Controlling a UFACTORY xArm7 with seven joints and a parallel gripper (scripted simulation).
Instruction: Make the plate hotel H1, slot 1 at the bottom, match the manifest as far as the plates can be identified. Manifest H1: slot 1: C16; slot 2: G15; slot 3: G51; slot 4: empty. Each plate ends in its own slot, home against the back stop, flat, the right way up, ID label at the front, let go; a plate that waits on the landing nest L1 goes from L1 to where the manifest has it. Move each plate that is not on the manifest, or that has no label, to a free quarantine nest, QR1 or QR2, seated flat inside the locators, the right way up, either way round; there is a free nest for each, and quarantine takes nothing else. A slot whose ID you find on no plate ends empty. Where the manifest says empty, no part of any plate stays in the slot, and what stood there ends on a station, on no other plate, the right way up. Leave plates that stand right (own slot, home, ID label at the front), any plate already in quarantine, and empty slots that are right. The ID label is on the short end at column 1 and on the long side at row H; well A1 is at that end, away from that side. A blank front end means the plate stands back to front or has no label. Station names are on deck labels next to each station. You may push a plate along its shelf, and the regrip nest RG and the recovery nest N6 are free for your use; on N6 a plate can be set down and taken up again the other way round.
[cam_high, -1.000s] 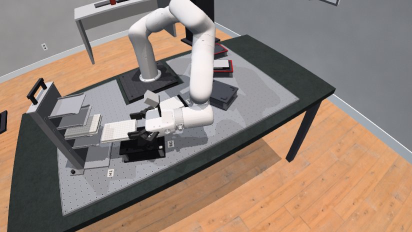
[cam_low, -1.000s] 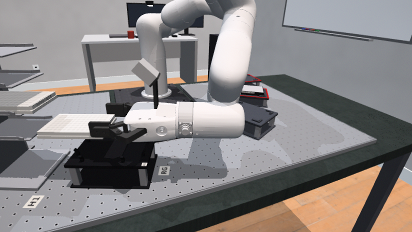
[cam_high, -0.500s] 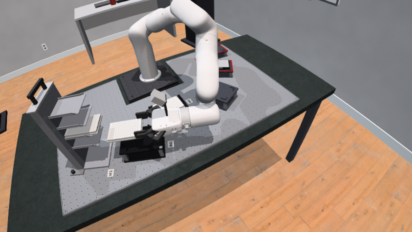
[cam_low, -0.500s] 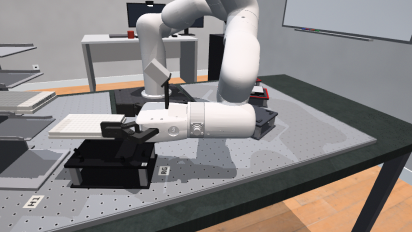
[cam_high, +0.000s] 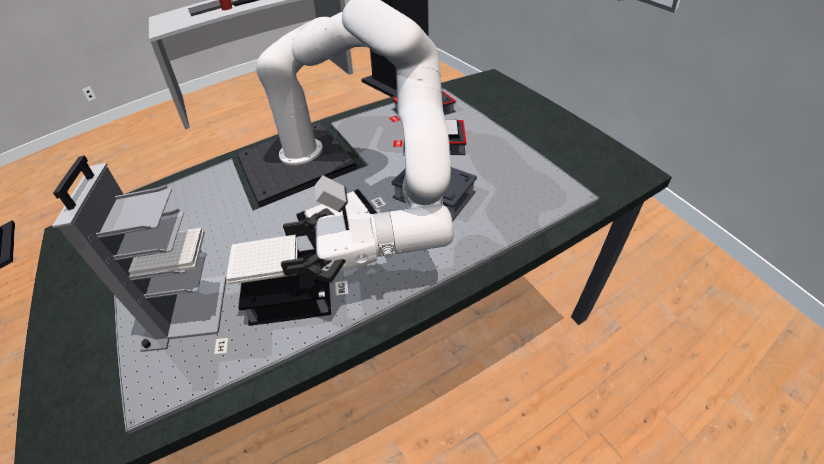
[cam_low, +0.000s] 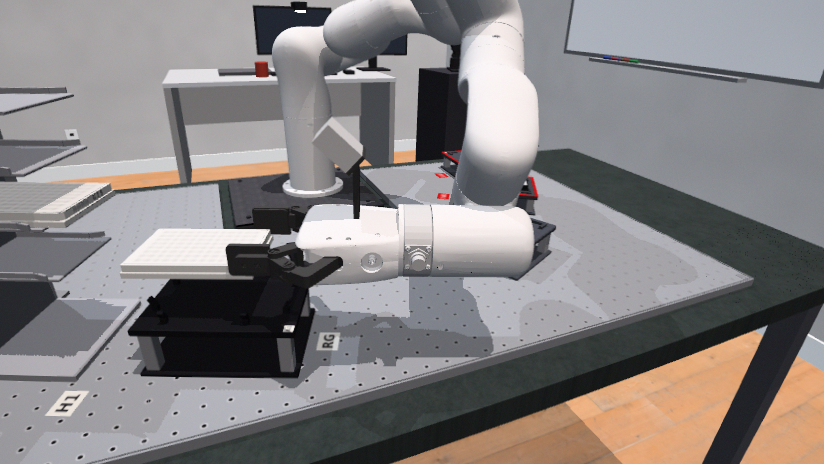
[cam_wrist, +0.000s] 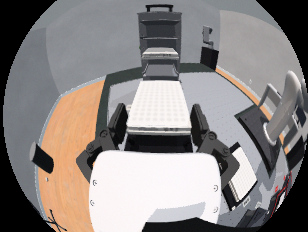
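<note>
My gripper (cam_high: 295, 246) (cam_low: 259, 239) (cam_wrist: 158, 111) is shut on the near short end of a white well plate (cam_high: 259, 258) (cam_low: 193, 247) (cam_wrist: 155, 102). It holds the plate level, a little above the black regrip nest RG (cam_high: 282, 303) (cam_low: 219, 334). The plate's far end points at the plate hotel H1 (cam_high: 115, 276) (cam_wrist: 159, 22). A second white plate (cam_high: 170, 253) (cam_low: 46, 198) (cam_wrist: 161, 55) lies on a middle shelf of the hotel. The other shelves look bare. I cannot read any ID label.
Another white plate (cam_high: 357, 202) (cam_wrist: 242, 173) sits on a nest just behind the gripper. A black nest (cam_high: 464, 187) (cam_low: 542, 230) stands under the arm's elbow. A red-edged quarantine nest at the back holds a plate (cam_high: 455, 129). Deck labels RG (cam_high: 341, 287) and H1 (cam_high: 220, 345) show.
</note>
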